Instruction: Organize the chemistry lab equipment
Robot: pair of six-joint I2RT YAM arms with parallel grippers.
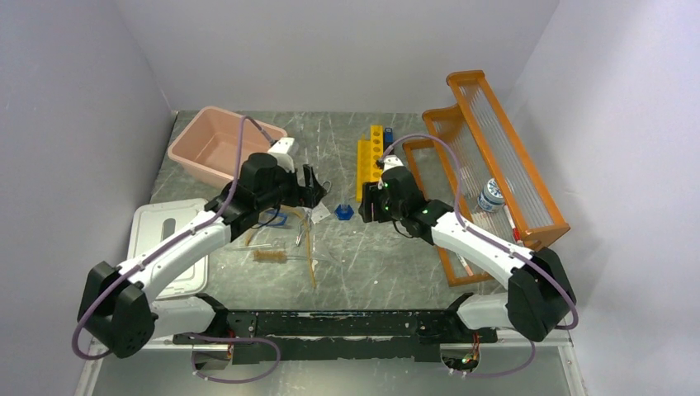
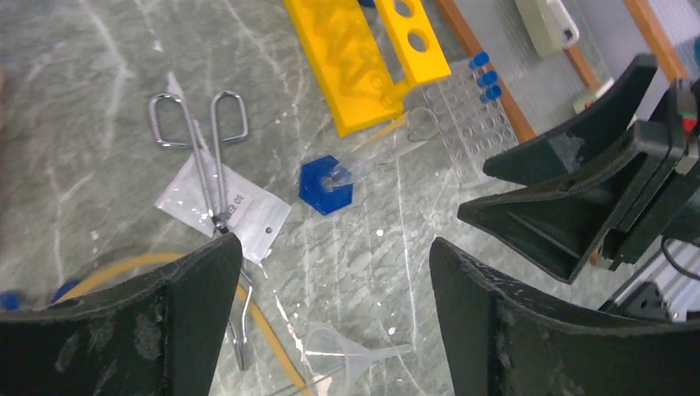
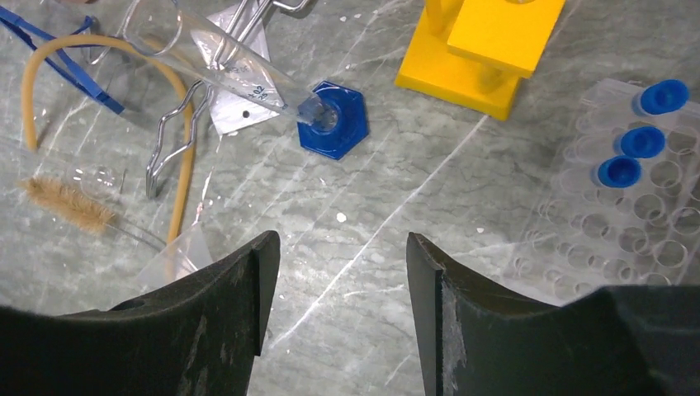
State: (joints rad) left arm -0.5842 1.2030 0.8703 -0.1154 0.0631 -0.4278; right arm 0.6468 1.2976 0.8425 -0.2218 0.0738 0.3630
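We see the left gripper (image 2: pixel 333 257) hovering left of the table's (image 1: pixel 371 256) middle, its claw spread wide with nothing between the fingers. The right gripper (image 3: pixel 340 247) hangs just right of it, jaws moderately apart and also empty. On the stone top between the two claws stands a clear glass tube (image 3: pixel 231 70), upright on its blue hexagonal foot (image 3: pixel 334 122). To its left the metal tongs (image 2: pixel 217 165) rest across the white packet (image 2: pixel 252 214). Around them curves the amber rubber tubing (image 3: pixel 183 177), with the wire tube brush (image 3: pixel 70 205) at the near left of the pile. A clear funnel (image 2: pixel 342 351) lies on its side near the tubing. The blue-framed goggles (image 1: pixel 279 219) sit partly hidden under the left arm. Farther back stands a yellow rack (image 2: pixel 355 66), and right of it a clear tray (image 3: pixel 594 239) holds three tubes with tiny blue caps (image 3: pixel 642 140). The pink tub (image 1: pixel 219 144) sits far left, its white lid (image 1: pixel 169 247) nearer us, and the orange shelf rack (image 1: pixel 495 165) leans at the right.
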